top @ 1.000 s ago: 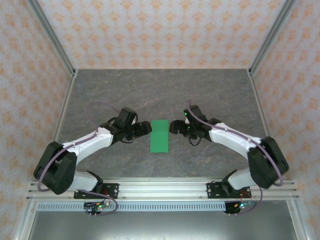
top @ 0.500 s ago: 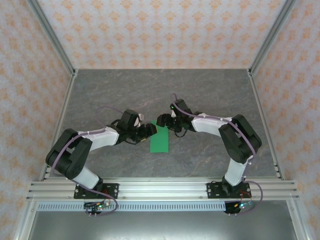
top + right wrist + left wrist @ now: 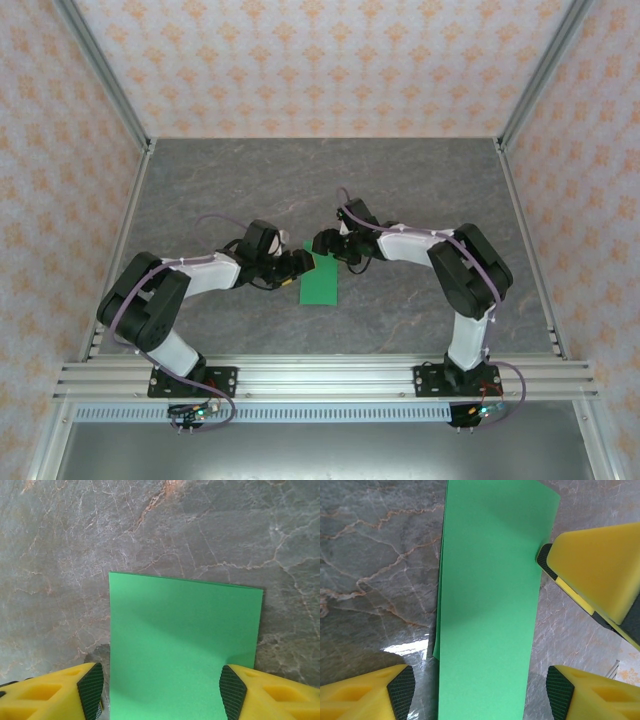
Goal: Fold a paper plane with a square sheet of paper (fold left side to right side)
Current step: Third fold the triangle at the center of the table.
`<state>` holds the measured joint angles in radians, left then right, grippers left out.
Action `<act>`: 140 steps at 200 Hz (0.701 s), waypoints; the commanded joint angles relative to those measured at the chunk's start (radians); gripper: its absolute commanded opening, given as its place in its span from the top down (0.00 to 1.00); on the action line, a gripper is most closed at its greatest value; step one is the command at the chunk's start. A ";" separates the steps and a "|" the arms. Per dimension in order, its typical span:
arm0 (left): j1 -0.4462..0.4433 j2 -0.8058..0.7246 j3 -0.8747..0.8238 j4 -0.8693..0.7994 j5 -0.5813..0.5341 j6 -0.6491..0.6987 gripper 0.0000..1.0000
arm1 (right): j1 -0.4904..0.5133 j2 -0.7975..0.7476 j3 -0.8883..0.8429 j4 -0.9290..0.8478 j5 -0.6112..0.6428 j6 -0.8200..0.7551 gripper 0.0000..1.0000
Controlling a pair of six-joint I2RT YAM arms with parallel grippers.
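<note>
Green paper (image 3: 322, 283) lies flat as a narrow rectangle near the middle of the grey marbled surface (image 3: 420, 180), a little closer to the near edge than to the far one. Its long sides run roughly from near to far. In the left wrist view the paper (image 3: 490, 605) shows two layers: along one long side a lower layer peeks out just past the upper one.

The left hand (image 3: 299, 263) sits at the paper's left long side, around its middle. It is released, and its two yellow fingers (image 3: 375, 692) stand wide apart with the paper passing between them, nothing pinched.

The right hand (image 3: 323, 244) sits at the paper's far short edge, just beside the left hand. It too is released. In its own view the fingers (image 3: 272, 692) are spread to either side of the paper (image 3: 185, 640), about as wide as the sheet. One of its yellow fingers (image 3: 600, 570) touches the paper's long edge near a corner in the left wrist view.
</note>
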<state>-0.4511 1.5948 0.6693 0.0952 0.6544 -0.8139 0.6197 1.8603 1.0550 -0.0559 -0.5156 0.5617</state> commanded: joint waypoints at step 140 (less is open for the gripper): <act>-0.033 0.046 0.032 -0.012 0.030 -0.013 0.53 | 0.005 0.031 0.007 -0.062 0.038 -0.051 0.38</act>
<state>-0.4770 1.6547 0.6987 0.1017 0.6952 -0.8219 0.6197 1.8645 1.0569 -0.0643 -0.5121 0.5335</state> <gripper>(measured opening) 0.484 0.620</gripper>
